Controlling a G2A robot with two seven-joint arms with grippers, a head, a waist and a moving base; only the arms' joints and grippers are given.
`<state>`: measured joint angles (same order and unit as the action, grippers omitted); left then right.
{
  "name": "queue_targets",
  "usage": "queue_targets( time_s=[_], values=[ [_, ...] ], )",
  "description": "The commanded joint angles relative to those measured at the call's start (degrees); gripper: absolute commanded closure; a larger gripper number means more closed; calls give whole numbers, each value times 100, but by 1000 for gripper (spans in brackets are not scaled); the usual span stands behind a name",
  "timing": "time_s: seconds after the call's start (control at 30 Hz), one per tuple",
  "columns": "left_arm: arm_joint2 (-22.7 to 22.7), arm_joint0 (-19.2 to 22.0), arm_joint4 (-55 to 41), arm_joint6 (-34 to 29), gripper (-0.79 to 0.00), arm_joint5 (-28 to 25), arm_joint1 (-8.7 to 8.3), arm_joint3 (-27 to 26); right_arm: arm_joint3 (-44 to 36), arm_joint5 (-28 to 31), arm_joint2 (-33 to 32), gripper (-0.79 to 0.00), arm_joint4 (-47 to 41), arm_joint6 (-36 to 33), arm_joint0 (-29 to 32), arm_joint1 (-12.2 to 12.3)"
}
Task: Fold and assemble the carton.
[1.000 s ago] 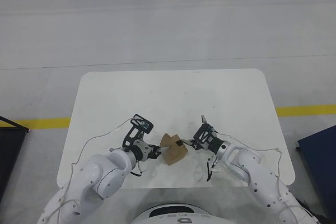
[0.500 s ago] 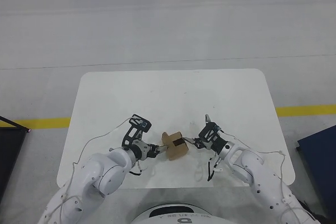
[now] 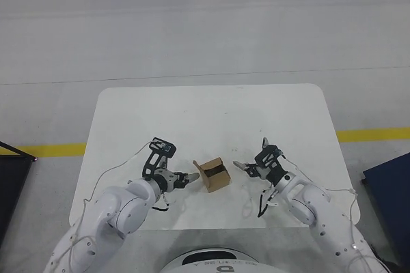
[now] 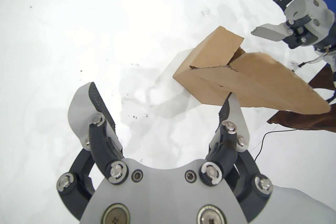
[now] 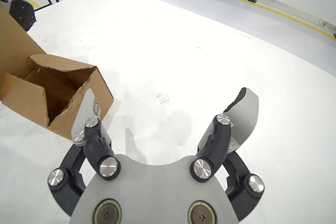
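Observation:
A small brown carton [image 3: 214,175] rests on the white table [image 3: 212,116], its open side toward the right arm. In the left wrist view the carton [image 4: 210,70] has a long loose flap [image 4: 265,88] sticking out. My left gripper [image 3: 176,162] is open just left of the carton, one fingertip [image 4: 227,107] at the flap's edge, nothing between the fingers. My right gripper [image 3: 253,155] is open a short way right of the carton, clear of it. The right wrist view looks into the carton's hollow inside [image 5: 52,88], with a torn rim and the right gripper [image 5: 165,96] beside it.
Thin cables [image 3: 260,205] trail from both wrists near the table's front edge. A blue panel [image 3: 400,198] stands off the table at the right and a dark rack [image 3: 0,177] at the left. The back half of the table is bare white.
Both grippers have drawn back from the carton, the left to the left and the right to the right. The carton, earlier pinched between them with flaps up, now sits alone on the table.

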<state>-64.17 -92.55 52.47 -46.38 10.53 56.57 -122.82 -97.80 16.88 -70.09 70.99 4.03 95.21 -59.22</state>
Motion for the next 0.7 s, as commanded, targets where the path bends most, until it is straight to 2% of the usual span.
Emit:
queue_targets(
  time_s=[0.0,0.43,0.67],
  values=[
    [-25,-16,-9,21,-785,-2,3,-12,-9,3,-8,-785,-2,-10,-1,-4],
    [-53,55,11,35,-785,-160,37,-57,8,31,-66,-785,35,-154,-48,-5],
    [127,339,53,-25,-785,-181,98,54,196,-51,438,-785,405,-617,-469,-106]
  ],
)
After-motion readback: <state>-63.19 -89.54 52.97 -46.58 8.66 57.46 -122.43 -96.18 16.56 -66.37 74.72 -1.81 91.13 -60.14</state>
